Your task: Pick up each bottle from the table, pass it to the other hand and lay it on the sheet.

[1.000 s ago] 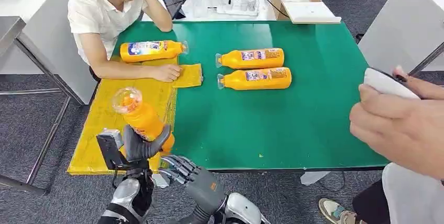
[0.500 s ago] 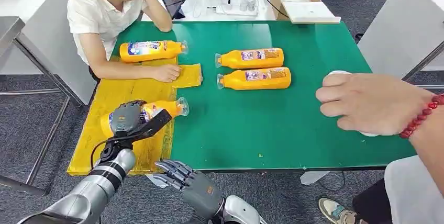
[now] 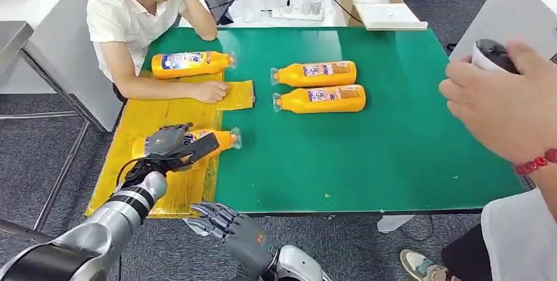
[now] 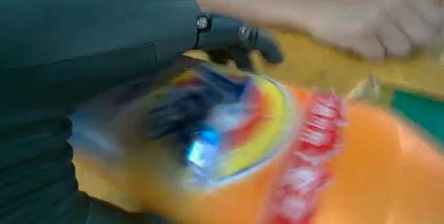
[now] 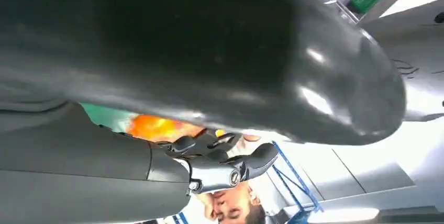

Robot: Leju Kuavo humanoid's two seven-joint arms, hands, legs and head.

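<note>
An orange bottle (image 3: 213, 139) lies on its side on the yellow sheet (image 3: 141, 120), cap toward the green table (image 3: 368, 150). My left hand (image 3: 172, 144) is opening over its labelled middle, letting it go; the left wrist view shows the bottle (image 4: 324, 171) close up under my dark fingers (image 4: 235, 35). A second bottle (image 3: 190, 63) lies at the sheet's far end. Two more bottles (image 3: 314, 72) (image 3: 320, 98) lie side by side on the table. My right hand (image 3: 226, 223) is raised in front of the table's front edge, fingers spread and empty, and appears as my right hand (image 5: 220, 164) in its wrist view.
A seated person leans on the far left corner, one hand (image 3: 209, 90) resting on the sheet beside the far bottle. Another person's hand (image 3: 502, 97) holding a small white and black object hovers at the right. A cardboard box (image 3: 378, 2) stands behind the table.
My left hand has carried the bottle forward from upright near the front edge and laid it on its side on the sheet. The person's hand at the right has risen.
</note>
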